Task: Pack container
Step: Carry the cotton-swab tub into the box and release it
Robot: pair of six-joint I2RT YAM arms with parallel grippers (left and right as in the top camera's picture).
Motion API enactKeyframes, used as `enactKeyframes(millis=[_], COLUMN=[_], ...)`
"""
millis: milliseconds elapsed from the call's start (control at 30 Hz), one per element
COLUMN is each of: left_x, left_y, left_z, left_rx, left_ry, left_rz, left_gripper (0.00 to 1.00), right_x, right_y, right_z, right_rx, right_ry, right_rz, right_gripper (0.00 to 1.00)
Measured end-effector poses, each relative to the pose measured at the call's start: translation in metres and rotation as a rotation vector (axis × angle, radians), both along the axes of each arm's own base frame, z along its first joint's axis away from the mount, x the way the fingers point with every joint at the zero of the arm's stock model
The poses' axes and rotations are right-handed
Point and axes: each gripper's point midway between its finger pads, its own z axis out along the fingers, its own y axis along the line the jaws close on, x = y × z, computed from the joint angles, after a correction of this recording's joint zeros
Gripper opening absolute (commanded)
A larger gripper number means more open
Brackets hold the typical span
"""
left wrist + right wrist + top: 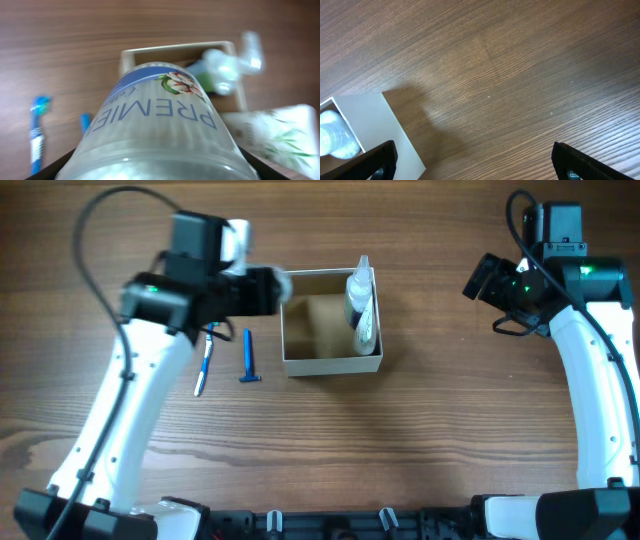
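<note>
The container [330,365] is a shallow square box with white walls and a tan inside, at the table's middle. A clear pump bottle [356,292] and a white tube [368,328] lie along its right side. My left gripper [270,288] is partly open around a round clear tub with a blue "PREMIER" label [160,120], held just above the box's left rim [170,48]. The tub fills the left wrist view; the bottle [225,67] and tube [272,132] show beyond it. My right gripper [482,278] is open and empty, right of the box; its wrist view [475,162] shows the box's white wall [375,125].
A blue-and-white toothbrush [204,365] and a blue razor [248,358] lie on the wooden table left of the box, below my left gripper. They also show in the left wrist view, the toothbrush [37,130] and the razor [85,122].
</note>
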Motion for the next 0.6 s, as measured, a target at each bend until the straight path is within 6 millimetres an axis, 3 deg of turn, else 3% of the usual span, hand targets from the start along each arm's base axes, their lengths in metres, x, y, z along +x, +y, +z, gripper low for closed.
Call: enactKeyframes(millis=[100, 167, 200, 333, 367, 433, 600], left_x=[0.0, 0.008, 0.01, 0.025, 0.027, 0.035, 0.035], left_y=[-0.052, -0.069, -0.076, -0.083, -0.083, -0.088, -0.093], left_z=[-0.01, -0.031, -0.052, -0.124, -0.135, -0.148, -0.149], left_rx=[0.005, 0.025, 0.046, 0.105, 0.111, 0.102, 0.069], left_ry=[-0.026, -0.006, 0.035, 0.159, 0.172, 0.174, 0.184], left_rz=[-0.088, -0.098, -0.094, -0.037, -0.026, -0.014, -0.013], left_gripper=[0.77, 0.75, 0.75, 0.81, 0.82, 0.89, 0.99], right_x=[0.0, 0.0, 0.0, 0.0, 0.0, 0.0, 0.0], right_y=[0.0, 0.0, 0.0, 0.0, 0.0, 0.0, 0.0], right_z=[0.0, 0.0, 0.0, 0.0, 0.0, 0.0, 0.0], right_rx=[0.0, 0.0, 0.0, 0.0, 0.0, 0.0, 0.0], right_ry=[0.0, 0.0, 0.0, 0.0, 0.0, 0.0, 0.0], right_rz=[0.0, 0.0, 0.0, 0.0, 0.0, 0.0, 0.0], right_gripper=[1.0, 1.0, 1.0, 1.0, 1.0, 1.0, 1.0])
